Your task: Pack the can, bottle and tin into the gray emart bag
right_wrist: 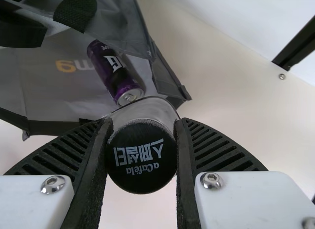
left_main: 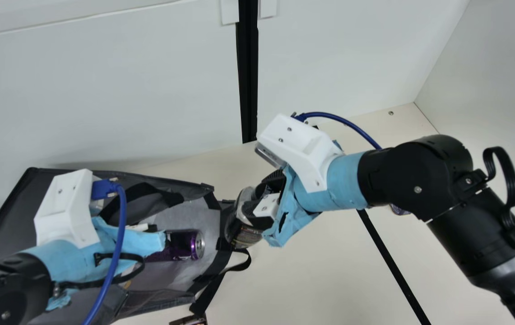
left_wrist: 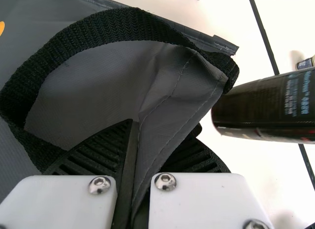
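By the right gripper [left_main: 250, 196], the bottle [right_wrist: 141, 157] is held at the mouth of the gray emart bag [left_main: 9, 216], its sides gripped between two ribbed fingers [right_wrist: 216, 147]. The bottle is tilted, with its black cap turned toward the right wrist camera and its other end toward the bag. Whether the bag is touched by it cannot be told.

By the left gripper [left_main: 137, 227], over the bag, a fold of the bag's gray cloth is pinched, the fingers [left_wrist: 197, 157] being drawn close on either side of it. Beside that fold, a loop of black strap [left_wrist: 123, 27] is seen in the left wrist view.

Inside the bag, near its mouth, the purple can [left_main: 187, 246] is laid on its side, its tab end facing the opening. The bag itself is laid on the table [left_main: 302, 271], mouth toward the right arm, with a black strap end [left_main: 239, 266] spread out just outside the mouth.

Well apart from the bag's mouth, a small item [left_main: 399, 210] is partly covered by the right arm. Near the bag's mouth corner, a dark item [left_main: 189, 320] is cut off by the main view's bottom edge. Which of these is the tin cannot be told.
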